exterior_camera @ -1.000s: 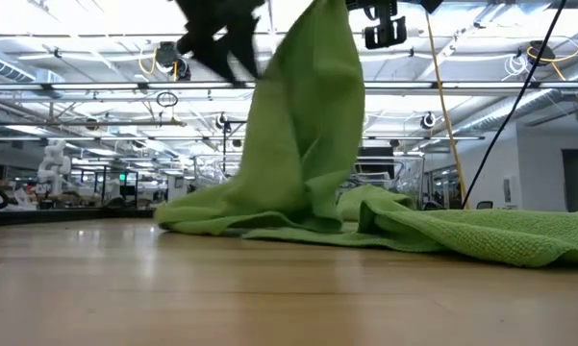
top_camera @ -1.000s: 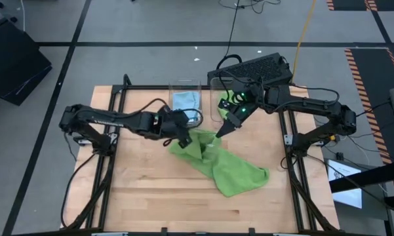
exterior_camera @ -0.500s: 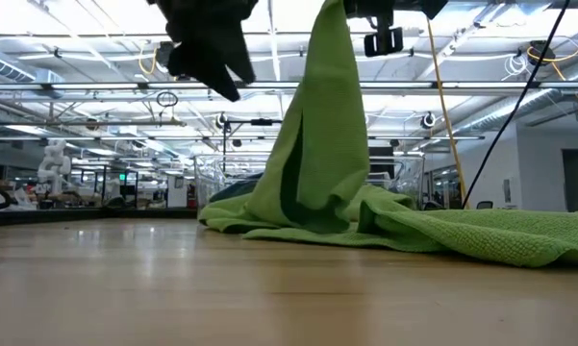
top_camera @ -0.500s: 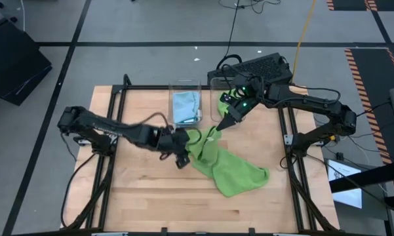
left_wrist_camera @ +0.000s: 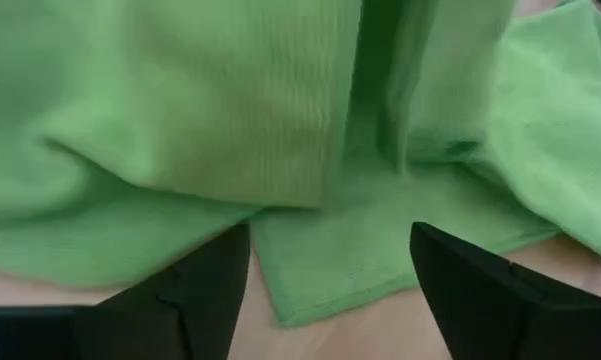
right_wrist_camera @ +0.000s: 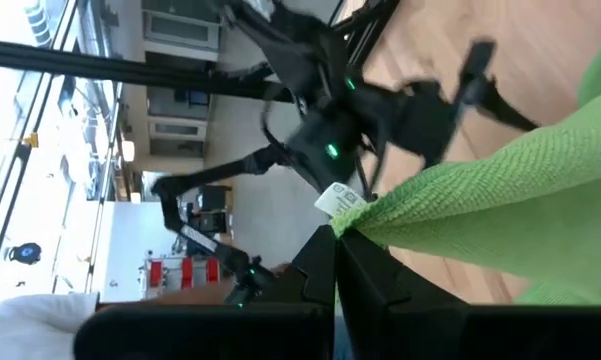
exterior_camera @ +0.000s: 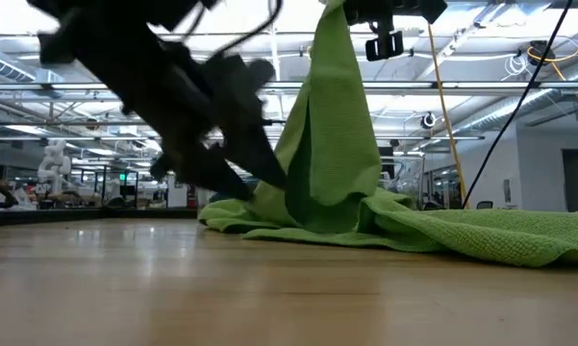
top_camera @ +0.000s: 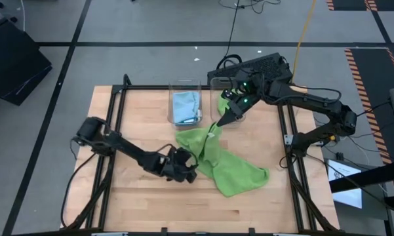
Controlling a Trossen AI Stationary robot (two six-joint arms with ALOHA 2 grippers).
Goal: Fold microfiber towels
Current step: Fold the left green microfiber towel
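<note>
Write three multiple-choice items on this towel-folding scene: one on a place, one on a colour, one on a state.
1. Where is the blue towel?
A. Inside a clear bin at the table's far edge
B. Spread on the floor
C. Draped over the left arm

2. What colour is the towel lying across the table?
A. Red
B. White
C. Lime green

3. How is the right claw?
A. Wide open above the keyboard
B. Shut on a corner of the green towel, lifting it
C. Resting open in a bin

Key: 1 A, the overhead view shows it in the bin. 2 C, every view shows green cloth. 3 B, the wrist view shows the fingers pinching the cloth.
</note>
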